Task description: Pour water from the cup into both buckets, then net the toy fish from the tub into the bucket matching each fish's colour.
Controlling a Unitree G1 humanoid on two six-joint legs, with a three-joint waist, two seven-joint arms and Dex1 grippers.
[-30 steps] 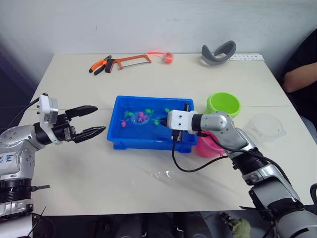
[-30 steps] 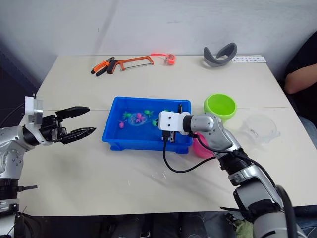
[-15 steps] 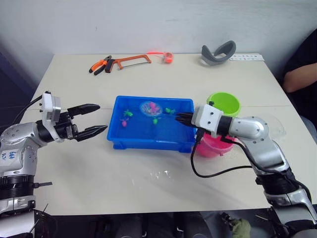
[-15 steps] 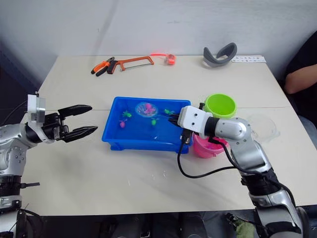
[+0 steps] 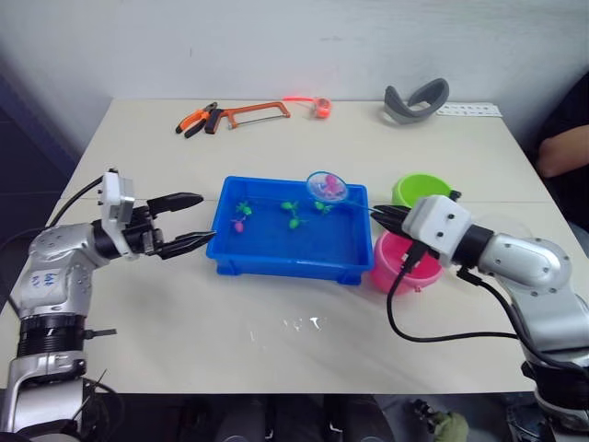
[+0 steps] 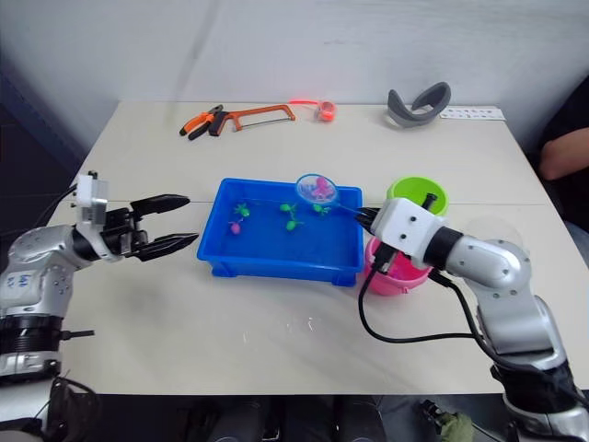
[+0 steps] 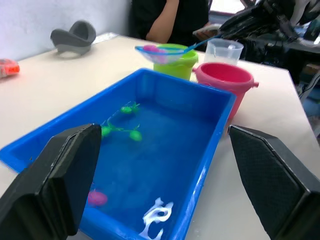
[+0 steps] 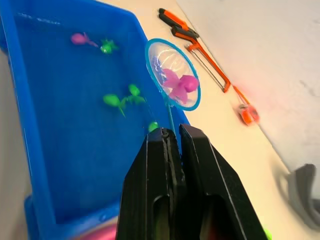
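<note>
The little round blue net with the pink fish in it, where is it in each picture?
Left eye: the round blue-rimmed net above the blue plastic tub's far rim.
Right eye: same spot.
Left wrist: before the lime green bucket.
Right wrist: beyond the right gripper.
Shared landmark: the tub.

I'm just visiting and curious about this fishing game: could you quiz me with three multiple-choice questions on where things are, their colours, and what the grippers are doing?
1. Where is the blue-rimmed round mesh net?
A. lifted over the blue plastic tub's far rim
B. inside the pink bucket
C. flat on the table

2. What colour are the toy fish in the net?
A. green
B. pink
C. orange

3. What is the left gripper doing?
A. holding a saw
B. open, holding nothing
C. gripping the tub

Answers: 1 A, the hoop hangs above the rim. 2 B, pink shapes fill the mesh. 3 B, its fingers are spread apart beside the tub.
</note>
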